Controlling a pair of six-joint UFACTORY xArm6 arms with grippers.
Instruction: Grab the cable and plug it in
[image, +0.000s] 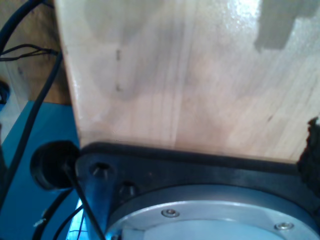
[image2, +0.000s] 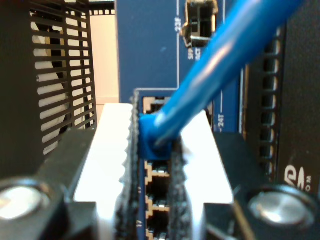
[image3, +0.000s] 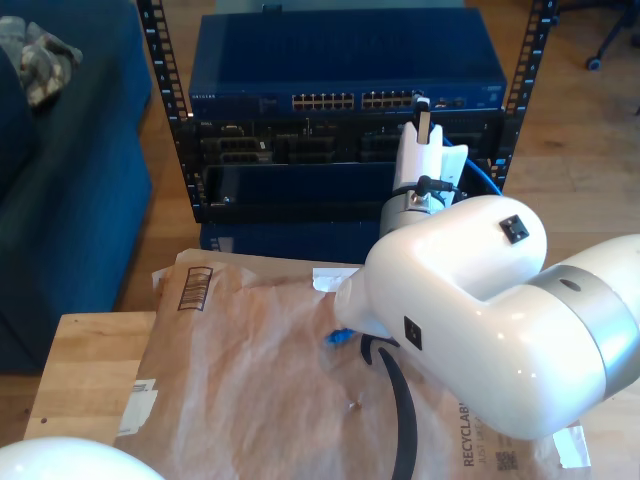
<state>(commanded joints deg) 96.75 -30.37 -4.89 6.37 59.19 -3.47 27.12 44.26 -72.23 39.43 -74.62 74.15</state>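
My second gripper (image2: 157, 145) pinches the translucent blue plug of the thin bright-blue cable (image2: 225, 60), at centre frame, just before the dark-blue switch's port row (image2: 160, 180), plug axis pointing straight in.

My first gripper is open.

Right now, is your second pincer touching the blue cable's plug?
Touching. In the second wrist view my second pincer has its ridged black pads pressed against both sides of the blue cable plug, in front of the switch ports.

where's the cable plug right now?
The plug of the blue cable is pinched in my second gripper, right at the switch's port row. In the exterior view, that gripper is at the rack switch's right-hand ports.
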